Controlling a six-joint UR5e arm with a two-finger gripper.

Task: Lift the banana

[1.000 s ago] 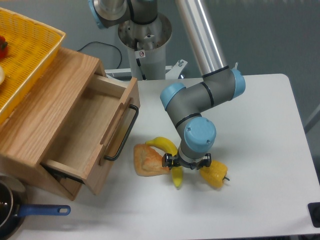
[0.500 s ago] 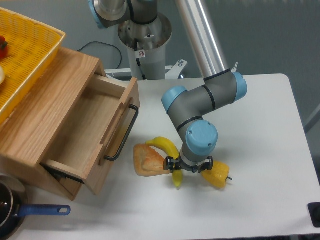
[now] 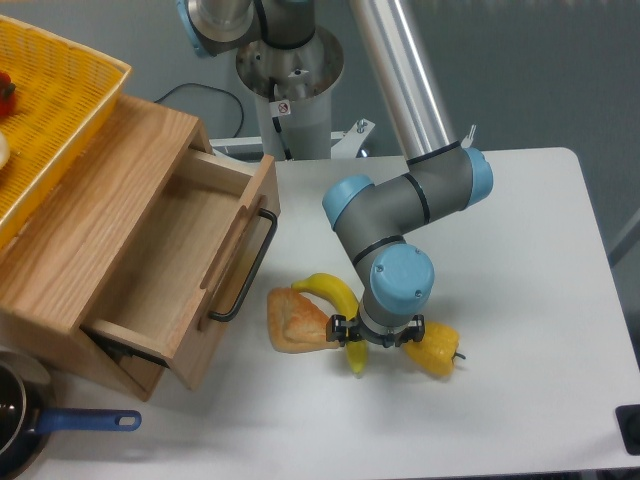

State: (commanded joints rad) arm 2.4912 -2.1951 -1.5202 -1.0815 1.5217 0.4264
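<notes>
On the white counter point(image 3: 520, 260), the orange-tan triangular bread wedge point(image 3: 297, 321) lies touching the slim curved bright-yellow banana point(image 3: 334, 292) on its left side. The blocky yellow bell pepper with a dark stem point(image 3: 436, 350) sits just beside it on the right. The open wooden drawer with a black handle point(image 3: 180, 270) stands to the left, under a yellow woven basket point(image 3: 50, 110). A blue-handled dark pan point(image 3: 30, 425) peeks in at the lower left corner. The banana lies mid-counter, its long axis arcing from upper left down to a tip pointing toward the front edge. The claw point(image 3: 375, 335) sits low over the banana's middle, hiding it; it is open, not pinching the banana.
</notes>
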